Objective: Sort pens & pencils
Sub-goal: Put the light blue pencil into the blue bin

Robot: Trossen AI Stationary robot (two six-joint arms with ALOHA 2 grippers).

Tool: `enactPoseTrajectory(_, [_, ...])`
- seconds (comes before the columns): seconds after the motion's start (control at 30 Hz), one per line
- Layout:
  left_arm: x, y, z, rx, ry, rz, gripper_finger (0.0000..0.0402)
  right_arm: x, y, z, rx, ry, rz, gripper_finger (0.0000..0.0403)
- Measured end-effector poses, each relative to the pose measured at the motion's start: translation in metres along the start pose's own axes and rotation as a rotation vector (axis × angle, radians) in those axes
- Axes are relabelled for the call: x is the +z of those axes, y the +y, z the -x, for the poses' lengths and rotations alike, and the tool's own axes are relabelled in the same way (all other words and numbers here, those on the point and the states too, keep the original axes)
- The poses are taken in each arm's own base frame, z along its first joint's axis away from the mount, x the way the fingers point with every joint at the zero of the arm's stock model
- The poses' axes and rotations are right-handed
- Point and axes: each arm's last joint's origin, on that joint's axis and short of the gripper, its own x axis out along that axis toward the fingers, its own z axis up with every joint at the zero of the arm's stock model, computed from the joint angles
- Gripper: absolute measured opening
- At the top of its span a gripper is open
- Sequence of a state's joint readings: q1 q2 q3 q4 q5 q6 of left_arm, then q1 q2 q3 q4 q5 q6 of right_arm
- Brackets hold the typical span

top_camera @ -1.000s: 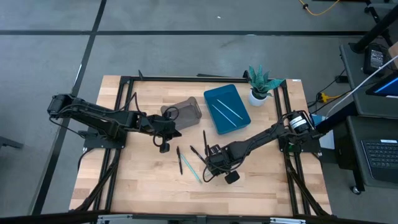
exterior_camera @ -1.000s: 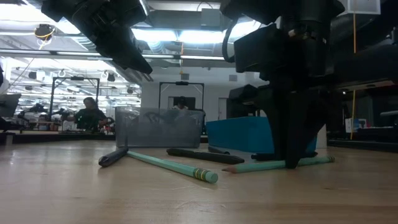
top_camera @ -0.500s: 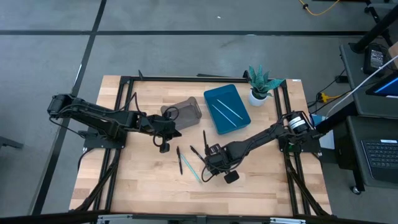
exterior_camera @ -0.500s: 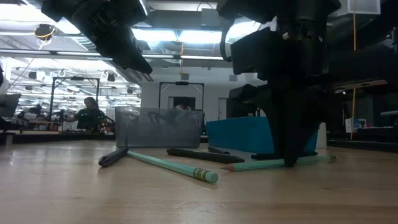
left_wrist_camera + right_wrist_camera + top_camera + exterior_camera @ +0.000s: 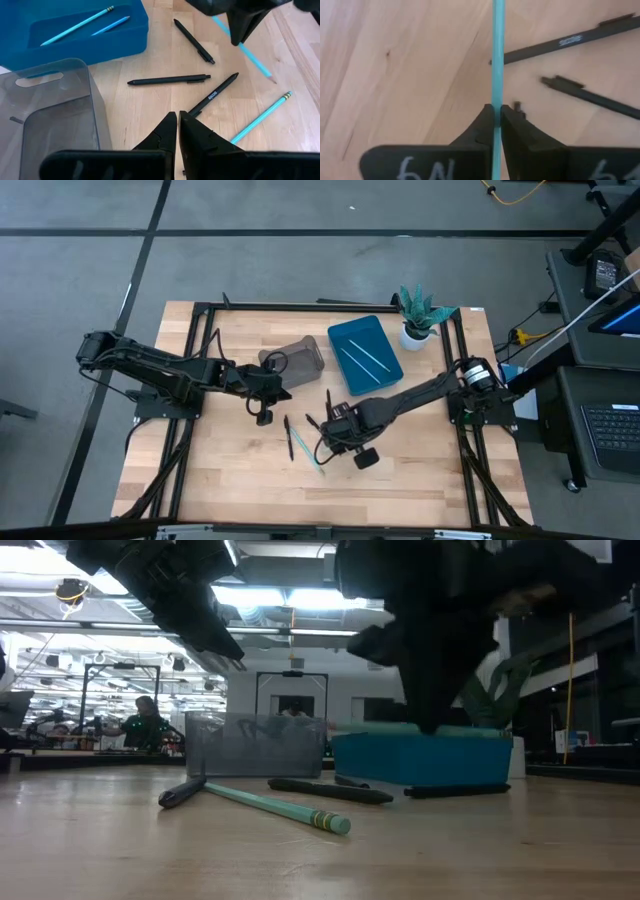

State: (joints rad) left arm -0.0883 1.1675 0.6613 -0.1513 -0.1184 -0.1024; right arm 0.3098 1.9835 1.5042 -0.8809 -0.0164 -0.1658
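Light blue, the held pencil (image 5: 497,60) sits pinched between the right gripper's (image 5: 497,116) closed fingers, lifted clear of the wood just in front of the blue tray (image 5: 340,370). That tray already holds two blue sticks (image 5: 362,358). In front of the tray, four black pens (image 5: 169,79) and another blue pencil (image 5: 260,116) lie loose on the table (image 5: 220,480), bare wood all around them. The left gripper (image 5: 177,125), fingers pressed together on nothing, hovers beside the grey bin (image 5: 300,356), which stands next to the tray.
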Motion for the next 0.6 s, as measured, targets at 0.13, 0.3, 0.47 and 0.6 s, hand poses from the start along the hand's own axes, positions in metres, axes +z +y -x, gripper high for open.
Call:
enactPoseTrajectory(0.13, [0.0,0.0,0.0,0.0,0.0,0.0,0.0014,0.002,-0.005,0.007,-0.003,0.002,-0.011,0.0024])
enactPoseTrajectory(0.3, [-0.002,0.0,0.0,0.002,0.02,-0.002,0.0014,0.003,-0.011,0.019,-0.046,0.038,-0.023,0.0022])
enactPoseTrajectory(0.47, [-0.005,0.0,0.0,0.005,0.051,-0.006,0.0014,0.006,-0.019,0.037,-0.074,0.063,-0.044,0.0024])
enactPoseTrajectory(0.6, [-0.005,0.001,0.0,0.005,0.051,-0.006,0.0014,0.008,-0.026,0.052,-0.079,0.066,-0.061,0.0021])
